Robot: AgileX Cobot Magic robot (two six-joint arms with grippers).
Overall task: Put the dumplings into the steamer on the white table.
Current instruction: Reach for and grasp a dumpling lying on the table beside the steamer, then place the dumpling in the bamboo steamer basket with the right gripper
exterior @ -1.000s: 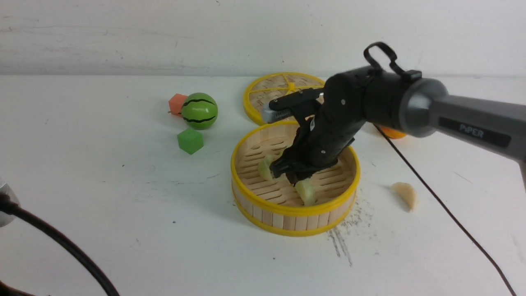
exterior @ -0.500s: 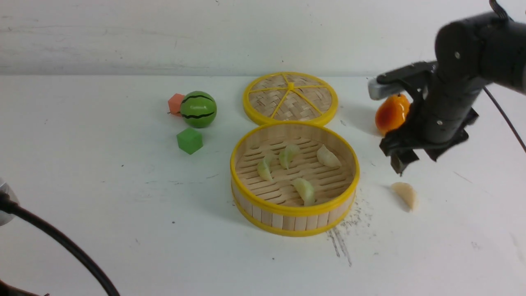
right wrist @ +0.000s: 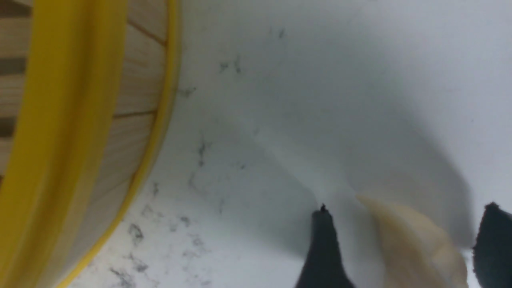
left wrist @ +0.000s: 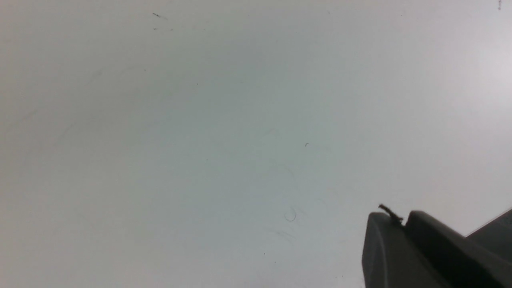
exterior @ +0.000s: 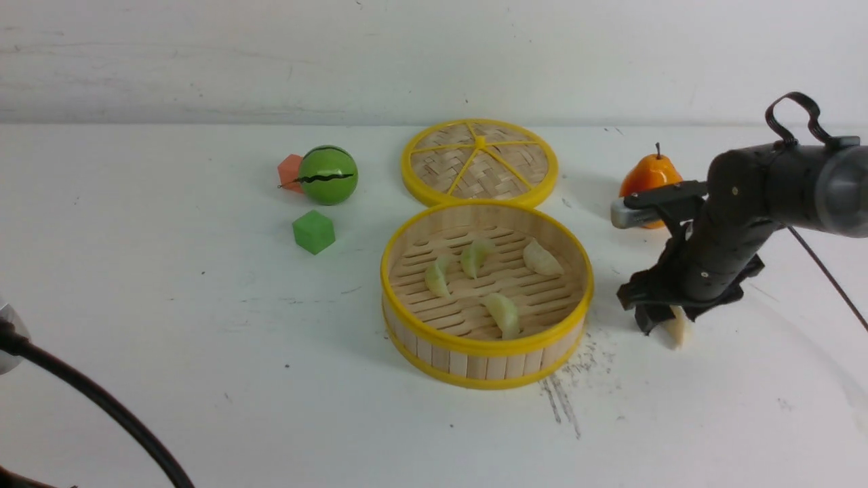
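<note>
The steamer [exterior: 485, 350] stands mid-table with several pale dumplings lying on its slatted floor [exterior: 503, 314]. One cream dumpling [exterior: 679, 330] lies on the white table [exterior: 203, 305] to the steamer's right. My right gripper [exterior: 668, 324] is lowered over it and open. In the right wrist view the dumpling [right wrist: 416, 244] sits between the two dark fingers [right wrist: 324, 248], with a gap on each side, and the steamer wall [right wrist: 132, 104] is close by. My left gripper [left wrist: 394, 218] is shut on nothing, over bare table; it is out of the front view.
The woven lid [exterior: 479, 161] lies flat behind the steamer. A watermelon ball [exterior: 328, 175], an orange block [exterior: 290, 169] and a green cube [exterior: 313, 231] sit at the back left. A toy pear [exterior: 647, 177] stands behind my right arm. A black cable [exterior: 102, 407] crosses the front left corner.
My right gripper has lifted out of the steamer, swung right and dropped around the dumpling on the table. The steamer's dumplings are uncovered again. The watermelon ball has turned slightly.
</note>
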